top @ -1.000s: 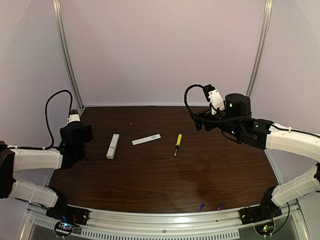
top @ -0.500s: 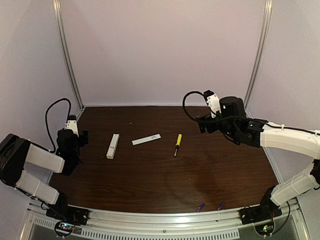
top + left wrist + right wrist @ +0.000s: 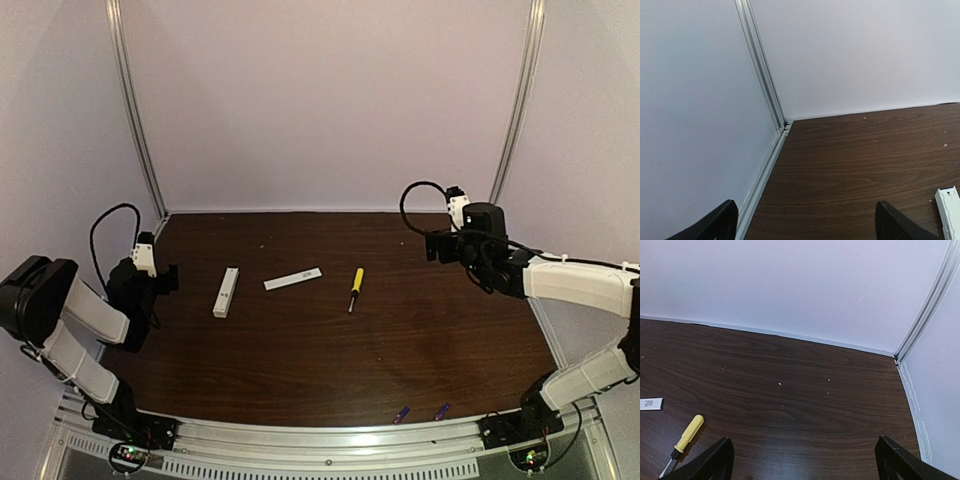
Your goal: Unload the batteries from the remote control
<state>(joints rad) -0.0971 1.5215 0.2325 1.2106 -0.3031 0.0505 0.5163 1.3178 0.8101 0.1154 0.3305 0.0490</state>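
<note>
The white remote control lies on the dark table left of the middle; its end shows at the lower right of the left wrist view. Two small purple-blue batteries lie at the table's front edge on the right. My left gripper is open and empty near the far left table edge, apart from the remote. My right gripper is open and empty over the far right of the table, holding nothing.
A flat white cover strip lies right of the remote; its end shows in the right wrist view. A yellow-handled screwdriver lies near the middle, and also in the right wrist view. Metal frame posts stand at the back corners.
Both arms have drawn back toward the table's sides: the left arm folded down to the left edge, the right arm pulled to the right and back. The objects have not moved.
</note>
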